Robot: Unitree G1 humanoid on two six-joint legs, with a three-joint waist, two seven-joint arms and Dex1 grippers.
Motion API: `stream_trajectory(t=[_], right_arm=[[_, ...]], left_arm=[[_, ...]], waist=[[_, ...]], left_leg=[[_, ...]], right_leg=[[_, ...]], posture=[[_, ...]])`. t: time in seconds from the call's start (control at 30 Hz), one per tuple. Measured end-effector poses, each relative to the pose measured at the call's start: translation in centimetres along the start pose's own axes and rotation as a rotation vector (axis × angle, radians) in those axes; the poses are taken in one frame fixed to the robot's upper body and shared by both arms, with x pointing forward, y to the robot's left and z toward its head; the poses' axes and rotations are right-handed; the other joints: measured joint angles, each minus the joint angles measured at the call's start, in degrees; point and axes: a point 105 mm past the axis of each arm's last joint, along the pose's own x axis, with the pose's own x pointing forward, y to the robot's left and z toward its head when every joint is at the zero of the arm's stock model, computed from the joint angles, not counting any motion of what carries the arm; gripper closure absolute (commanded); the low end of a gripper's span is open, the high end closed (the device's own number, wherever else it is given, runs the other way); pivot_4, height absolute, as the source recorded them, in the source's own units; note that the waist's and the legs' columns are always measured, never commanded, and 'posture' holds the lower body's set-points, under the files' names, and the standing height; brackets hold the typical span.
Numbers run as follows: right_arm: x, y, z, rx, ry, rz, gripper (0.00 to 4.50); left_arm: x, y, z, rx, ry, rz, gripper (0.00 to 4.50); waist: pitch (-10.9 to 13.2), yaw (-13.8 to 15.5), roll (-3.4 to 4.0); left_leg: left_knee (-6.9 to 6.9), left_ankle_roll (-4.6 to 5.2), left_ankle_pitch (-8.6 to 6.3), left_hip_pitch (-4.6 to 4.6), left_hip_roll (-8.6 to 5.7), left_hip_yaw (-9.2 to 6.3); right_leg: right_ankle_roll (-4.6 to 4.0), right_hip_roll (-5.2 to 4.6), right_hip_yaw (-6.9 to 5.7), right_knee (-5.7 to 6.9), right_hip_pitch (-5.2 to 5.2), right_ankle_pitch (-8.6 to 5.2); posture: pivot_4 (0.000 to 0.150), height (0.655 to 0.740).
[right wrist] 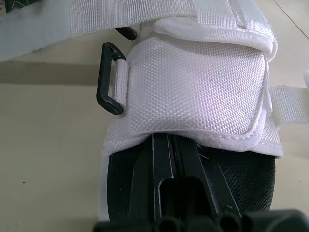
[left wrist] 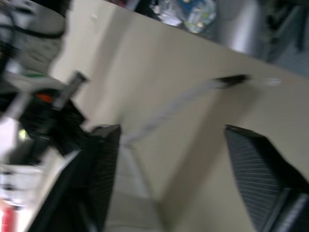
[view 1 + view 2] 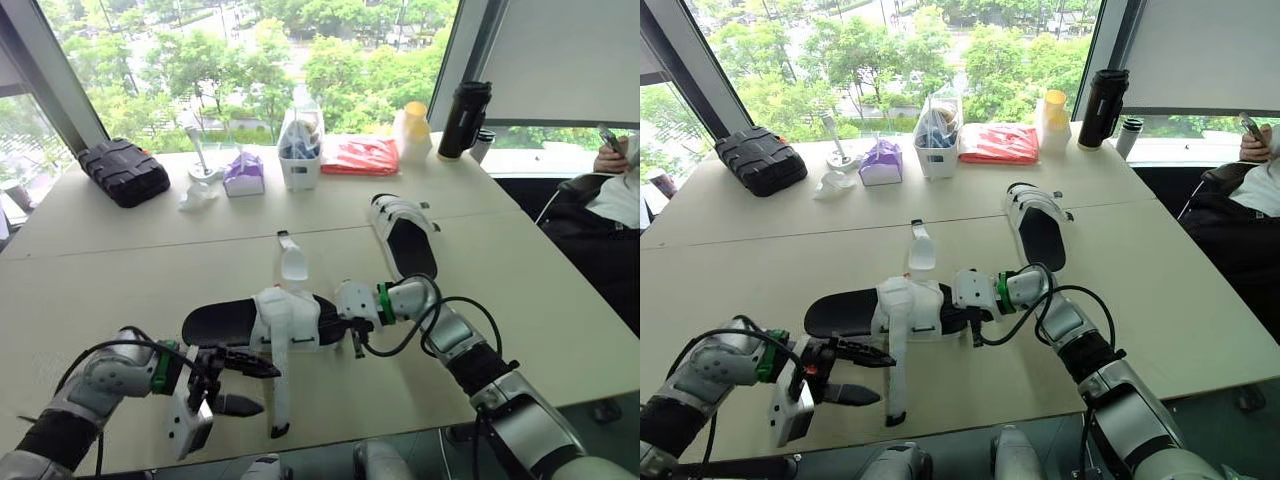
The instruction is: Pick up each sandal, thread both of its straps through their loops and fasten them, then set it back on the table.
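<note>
Reaching inward, right gripper [image 1: 171,145] — fingers pressed together — meets the near sandal [image 3: 222,322]; left gripper [image 3: 268,388] hangs spread beside its strap [image 3: 282,402].

The near sandal's white cloth straps [image 1: 193,87] are coarse woven webbing, totally matt, with a stitched rolled edge. Its black rectangular loop [image 1: 110,77] looks like smooth hard plastic with a slight sheen. The black footbed [image 3: 220,322] reads matt, kinda rubbery. The beige bench [image 3: 100,270] is smooth and matt, laminate-looking. The left end effector [image 3: 268,388] has black pads [image 2: 260,169] with fine ribbing. At the back, the tall black flask [image 3: 464,118] is glossy and the black ribbed case [image 3: 122,170] is matt.
</note>
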Motion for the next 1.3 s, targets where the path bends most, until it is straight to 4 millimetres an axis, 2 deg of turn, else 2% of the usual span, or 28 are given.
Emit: stream_trajectory(t=[0.13, 0.23, 0.3, 0.33, 0.4, 0.47, 0.6, 0.67, 0.87, 1.1, 1.2, 1.3], right_arm=[[0.0, 0.0, 0.0, -0.005, 0.003, 0.002, 4.50], [0.2, 0.1, 0.0, -0.007, 0.000, 0.007, 4.50], [0.3, 0.2, 0.1, -0.011, -0.001, 0.010, 4.50], [0.3, 0.1, 0.0, -0.012, 0.000, 0.008, 4.50], [0.1, 0.1, -0.1, -0.008, 0.006, 0.005, 4.50], [0.1, 0.2, -0.1, -0.005, 0.009, 0.005, 4.50], [0.1, 0.3, -0.2, 0.000, 0.009, 0.004, 4.50], [0.1, 0.4, -0.1, -0.002, 0.007, 0.004, 4.50], [0.1, 0.6, 0.0, -0.004, 0.007, 0.005, 4.50], [0.1, 0.6, 0.1, -0.005, 0.017, 0.005, 4.50], [0.0, 0.6, 0.0, -0.002, 0.020, 0.004, 4.50], [0.0, 0.6, 0.1, -0.004, 0.019, 0.004, 4.50]], left_arm=[[-1.0, -1.5, 0.5, -0.076, 0.035, 0.026, 0.02], [-1.9, -2.9, 0.6, -0.225, 0.092, 0.082, 0.02], [-2.6, -3.8, 0.5, -0.438, 0.145, 0.162, 0.02], [-2.6, -4.1, 0.2, -0.598, 0.168, 0.227, 0.02], [-2.6, -4.4, -0.2, -0.836, 0.186, 0.308, 0.02], [-2.1, -4.8, 0.0, -1.150, 0.153, 0.345, 0.02], [-0.7, -2.7, 0.9, -1.536, -0.044, 0.395, 0.02], [-0.2, -1.5, 1.1, -1.665, -0.140, 0.398, 0.02], [1.3, 0.6, 0.2, -1.836, -0.265, 0.405, 0.02], [2.7, 0.9, -0.1, -1.899, -0.276, 0.359, 0.02], [3.4, 1.0, 0.0, -1.884, -0.258, 0.335, 0.88], [4.3, 0.4, 0.3, -1.914, -0.252, 0.294, 2.38]], waist=[[0.00, 0.10, 0.03], [0.00, -0.15, 0.07], [0.01, -0.13, 0.14], [0.05, -0.08, 0.21], [0.13, 0.06, 0.33], [0.18, 0.09, 0.26], [0.24, 0.12, 0.32], [0.25, 0.08, 0.33], [0.25, 0.18, 0.34], [0.24, 0.23, 0.34], [0.23, 0.25, 0.34], [0.24, 0.25, 0.34]], left_leg=[[-0.04, 0.01, 0.00, 0.11, 0.03, -0.02], [-0.12, 0.15, -0.09, 0.27, 0.11, -0.02], [-0.16, 0.29, -0.16, 0.40, 0.12, -0.03], [-0.16, 0.40, -0.23, 0.45, 0.13, -0.04], [-0.15, 0.48, -0.28, 0.61, 0.13, -0.07], [-0.08, 0.48, -0.28, 0.62, 0.15, -0.17], [-0.05, 0.48, -0.28, 0.68, 0.16, -0.23], [-0.07, 0.47, -0.28, 0.67, 0.16, -0.24], [-0.10, 0.47, -0.30, 0.62, 0.14, -0.22], [-0.11, 0.46, -0.31, 0.62, 0.13, -0.21], [-0.11, 0.46, -0.31, 0.64, 0.13, -0.21], [-0.11, 0.45, -0.31, 0.62, 0.13, -0.22]], right_leg=[[-0.02, 0.00, 0.00, 0.01, 0.08, -0.02], [-0.13, 0.05, 0.04, 0.03, 0.14, -0.11], [-0.15, 0.05, 0.04, 0.14, 0.22, -0.26], [-0.03, 0.05, 0.04, 0.17, 0.27, -0.39], [0.11, 0.06, 0.01, 0.18, 0.46, -0.51], [-0.02, 0.11, -0.09, 0.21, 0.54, -0.62], [-0.06, 0.14, -0.15, 0.19, 0.68, -0.65], [-0.07, 0.16, -0.17, 0.19, 0.66, -0.66], [-0.23, 0.15, -0.17, 0.14, 0.62, -0.49], [-0.37, 0.13, -0.15, 0.10, 0.62, -0.59], [-0.34, 0.13, -0.15, 0.07, 0.68, -0.61], [-0.36, 0.13, -0.15, 0.04, 0.68, -0.60]], posture=[[0.150, 0.7400], [0.150, 0.7400], [0.150, 0.7400], [0.150, 0.7400], [0.150, 0.7400], [0.150, 0.7400], [0.150, 0.7400], [0.150, 0.7400], [0.150, 0.7400], [0.150, 0.7400], [0.150, 0.7400], [0.150, 0.7400]])
